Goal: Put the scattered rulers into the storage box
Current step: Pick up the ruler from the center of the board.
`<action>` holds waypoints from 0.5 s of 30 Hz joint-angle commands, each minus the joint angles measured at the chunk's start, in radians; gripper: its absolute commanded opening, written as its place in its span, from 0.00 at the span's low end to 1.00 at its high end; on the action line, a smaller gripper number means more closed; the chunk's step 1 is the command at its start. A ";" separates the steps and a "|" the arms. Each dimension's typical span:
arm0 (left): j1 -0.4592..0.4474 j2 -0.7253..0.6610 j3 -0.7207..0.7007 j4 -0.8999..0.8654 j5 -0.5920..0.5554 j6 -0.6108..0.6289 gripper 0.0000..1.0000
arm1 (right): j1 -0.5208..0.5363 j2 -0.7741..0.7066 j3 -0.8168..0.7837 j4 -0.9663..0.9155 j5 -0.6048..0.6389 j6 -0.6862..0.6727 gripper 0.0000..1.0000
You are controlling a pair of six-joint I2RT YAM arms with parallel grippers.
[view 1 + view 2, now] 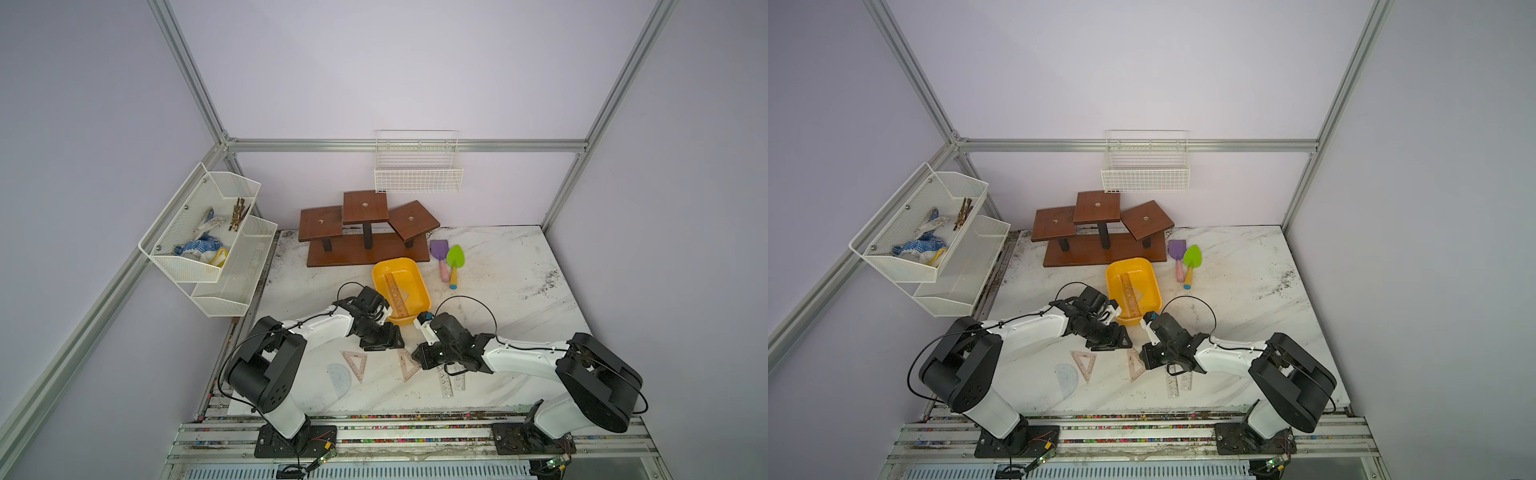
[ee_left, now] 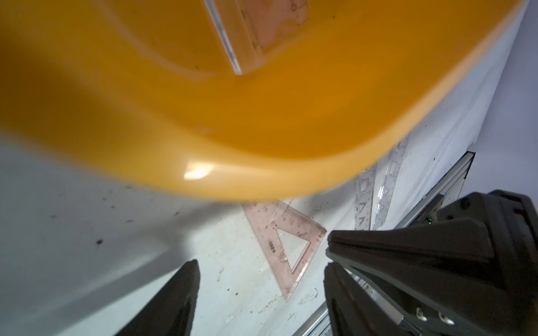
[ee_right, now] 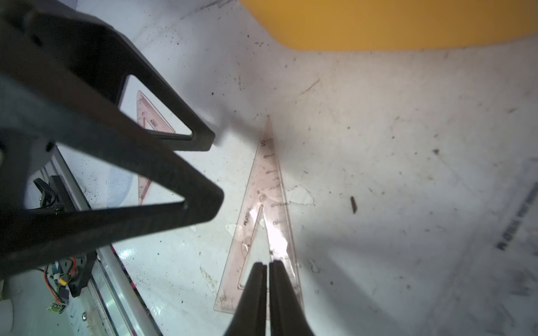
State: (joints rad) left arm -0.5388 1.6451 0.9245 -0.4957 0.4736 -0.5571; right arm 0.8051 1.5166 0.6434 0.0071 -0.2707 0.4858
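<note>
a: what lies farthest left on the tabletop [image 1: 498,266]?
b: a bluish protractor [image 1: 338,380], flat near the left arm's base. just to its right is a pinkish wide set square [image 1: 355,365], also flat.

a: and the left pincer [image 2: 260,264]?
b: it hangs above the tabletop just behind that wide set square, its fingers spread apart and holding nothing.

a: where is the storage box [image 1: 380,280]?
b: just beyond the left pincer, in front of the wooden stand [image 1: 365,249], its near end between the two wrists. a long pinkish straightedge [image 1: 395,291] lies lengthwise inside it, with a small set square beside it.

a: further right?
b: a narrow set square [image 3: 267,180] lies on the tabletop between the two pincers. the right pincer [image 3: 267,263] is down on its wide end, its fingers drawn together with only a slit between them. whether it pinches the plastic, i cannot tell.

a: last?
b: two clear stencil rulers [image 1: 446,384] lie side by side, their far ends hidden under the right arm. the toy shovels [image 1: 449,262] rest beyond, right of the storage box.
</note>
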 commanded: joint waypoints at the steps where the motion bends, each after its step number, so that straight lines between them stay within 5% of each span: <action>1: 0.031 -0.010 0.026 -0.007 -0.048 -0.004 0.70 | -0.013 -0.037 -0.017 0.022 0.001 0.005 0.12; 15: 0.103 0.010 0.052 0.022 -0.073 -0.034 0.66 | -0.032 -0.047 -0.032 0.039 -0.032 0.009 0.13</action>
State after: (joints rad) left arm -0.4522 1.6558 0.9405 -0.4938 0.4164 -0.5682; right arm 0.7788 1.4937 0.6231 0.0143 -0.2882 0.4900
